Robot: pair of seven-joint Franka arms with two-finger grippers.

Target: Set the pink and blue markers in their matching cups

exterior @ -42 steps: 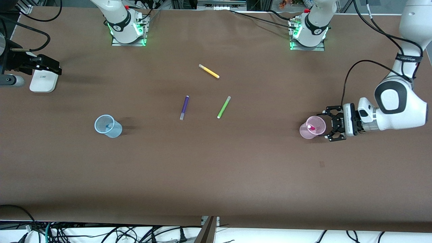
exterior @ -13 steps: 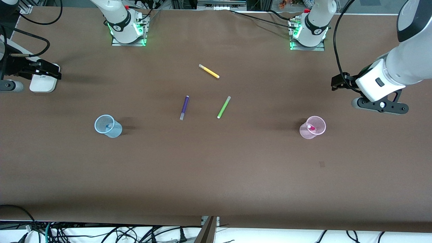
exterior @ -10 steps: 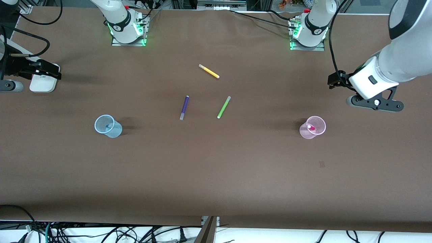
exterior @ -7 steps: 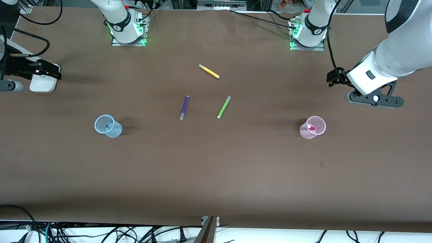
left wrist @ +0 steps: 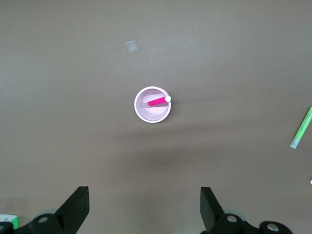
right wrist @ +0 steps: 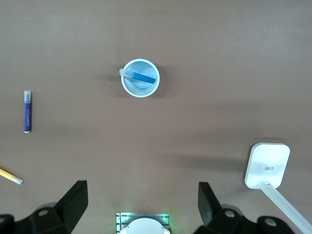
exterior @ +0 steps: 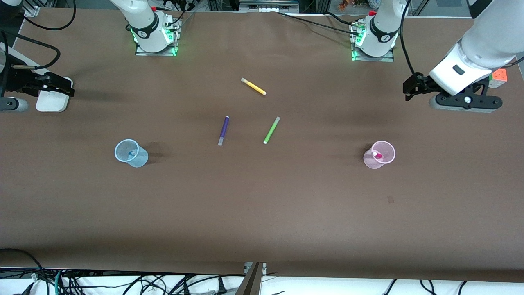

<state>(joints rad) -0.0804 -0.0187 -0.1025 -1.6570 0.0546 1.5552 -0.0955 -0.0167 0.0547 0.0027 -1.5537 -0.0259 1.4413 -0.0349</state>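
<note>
The pale pink cup (exterior: pixel 379 154) stands upright toward the left arm's end of the table with the pink marker (exterior: pixel 377 154) leaning inside it. Both show in the left wrist view, cup (left wrist: pixel 146 113) and marker (left wrist: pixel 158 101). The light blue cup (exterior: pixel 131 153) stands toward the right arm's end with the blue marker (exterior: pixel 132 153) inside, also in the right wrist view, cup (right wrist: pixel 140 87) and marker (right wrist: pixel 142 77). My left gripper (exterior: pixel 412 87) is open and empty, high over bare table (left wrist: pixel 145 212). My right gripper (exterior: pixel 57 83) is open and empty, high at the right arm's end (right wrist: pixel 142 204).
A purple marker (exterior: pixel 223 130), a lime-green marker (exterior: pixel 271 130) and a yellow marker (exterior: pixel 253 86) lie mid-table. A white device (exterior: pixel 51 100) lies under my right gripper. A colour cube (exterior: pixel 499 78) sits at the left arm's end.
My left gripper has left the pink cup's side, risen and drawn back toward its base. The pink marker stays in the pink cup. The right arm has hardly moved.
</note>
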